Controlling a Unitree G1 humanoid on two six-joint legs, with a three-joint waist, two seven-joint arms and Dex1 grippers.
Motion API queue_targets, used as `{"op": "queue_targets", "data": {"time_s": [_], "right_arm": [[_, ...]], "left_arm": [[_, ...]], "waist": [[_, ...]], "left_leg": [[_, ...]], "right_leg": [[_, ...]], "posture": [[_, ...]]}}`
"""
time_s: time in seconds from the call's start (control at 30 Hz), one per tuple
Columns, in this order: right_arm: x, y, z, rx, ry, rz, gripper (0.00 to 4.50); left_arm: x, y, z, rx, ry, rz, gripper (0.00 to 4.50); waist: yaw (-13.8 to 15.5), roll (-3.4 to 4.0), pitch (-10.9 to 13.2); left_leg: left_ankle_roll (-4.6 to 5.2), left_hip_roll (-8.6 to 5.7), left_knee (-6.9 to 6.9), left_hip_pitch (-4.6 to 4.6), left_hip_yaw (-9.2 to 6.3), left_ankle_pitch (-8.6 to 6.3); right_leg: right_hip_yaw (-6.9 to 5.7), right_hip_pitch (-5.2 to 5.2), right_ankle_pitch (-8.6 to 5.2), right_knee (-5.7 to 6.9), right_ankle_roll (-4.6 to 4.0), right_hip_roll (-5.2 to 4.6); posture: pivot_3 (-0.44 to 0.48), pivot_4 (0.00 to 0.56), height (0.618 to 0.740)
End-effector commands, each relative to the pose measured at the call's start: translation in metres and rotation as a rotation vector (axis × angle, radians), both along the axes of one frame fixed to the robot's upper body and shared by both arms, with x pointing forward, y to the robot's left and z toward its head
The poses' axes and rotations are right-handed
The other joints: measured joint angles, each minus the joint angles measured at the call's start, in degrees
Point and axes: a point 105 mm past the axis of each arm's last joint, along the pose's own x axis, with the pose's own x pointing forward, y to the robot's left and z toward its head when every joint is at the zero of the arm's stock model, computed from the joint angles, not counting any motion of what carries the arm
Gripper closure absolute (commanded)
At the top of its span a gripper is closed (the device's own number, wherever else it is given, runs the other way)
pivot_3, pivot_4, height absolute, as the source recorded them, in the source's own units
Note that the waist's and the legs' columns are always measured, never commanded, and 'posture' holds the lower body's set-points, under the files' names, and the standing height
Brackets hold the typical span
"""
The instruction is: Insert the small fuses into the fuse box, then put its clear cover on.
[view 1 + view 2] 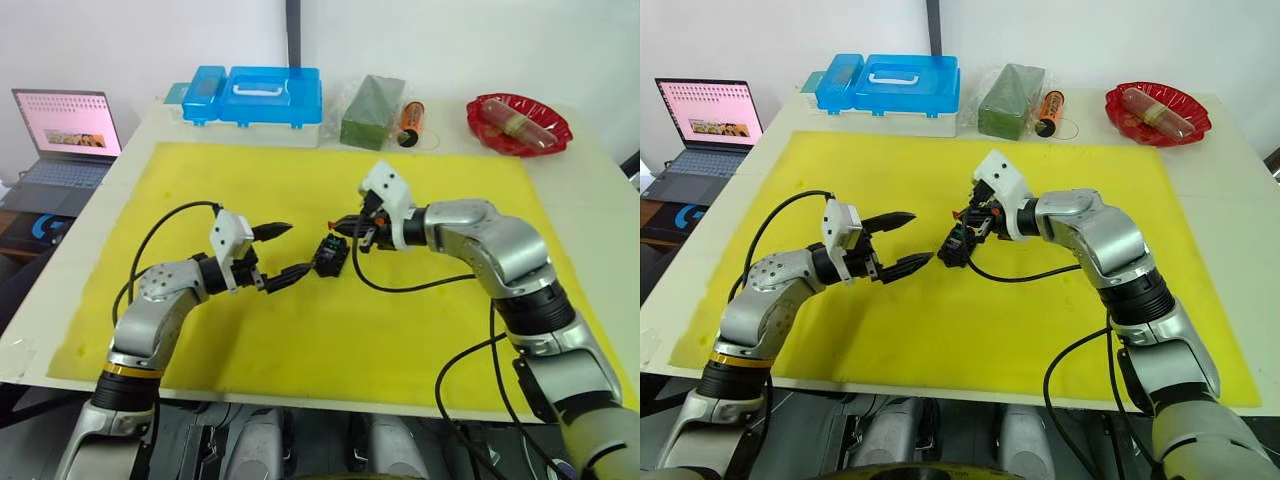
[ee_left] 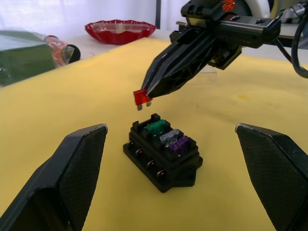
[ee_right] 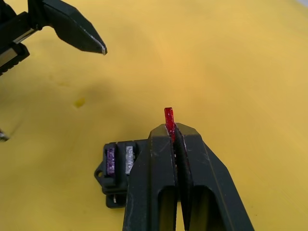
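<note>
Red fuse [image 2: 142, 97] (pinched by right end effector [image 2: 153, 91]) seemingly just above fuse box [image 2: 162, 154].

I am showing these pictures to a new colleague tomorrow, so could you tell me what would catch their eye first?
Most striking is the red fuse pinched in the shut right gripper, poised just above the fuse box at the middle of the yellow mat. The box already holds a green fuse, a grey fuse and a purple fuse in a row. The left gripper waits open beside it.
</note>
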Motion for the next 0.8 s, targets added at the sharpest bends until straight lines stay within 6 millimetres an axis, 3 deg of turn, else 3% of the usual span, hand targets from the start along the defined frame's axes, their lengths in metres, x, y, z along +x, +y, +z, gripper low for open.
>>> {"op": "queue_targets", "data": {"time_s": [0.03, 0.8], "right_arm": [[0.001, 0.001, 0.006, -0.005, -0.047, 0.025, 4.47], [0.003, -0.005, -0.008, -0.018, -0.023, 0.015, 4.47]], "left_arm": [[0.0, -0.002, 0.01, -0.007, -0.048, -0.009, 0.0], [0.002, -0.001, 0.013, 0.006, -0.051, -0.007, 0.0]], "waist": [[-0.02, 0.0, 0.0], [0.0, 0.0, 0.0]], "left_leg": [[0.0, 0.01, 0.0, 0.0, 0.0, 0.0], [0.0, 0.0, 0.0, 0.0, 0.0, 0.0]], "right_leg": [[0.0, 0.0, 0.0, 0.0, 0.0, 0.0], [0.0, 0.0, 0.0, 0.0, 0.0, 0.0]], "posture": [[0.0, 0.15, 0.74], [0.0, 0.15, 0.74]]}}
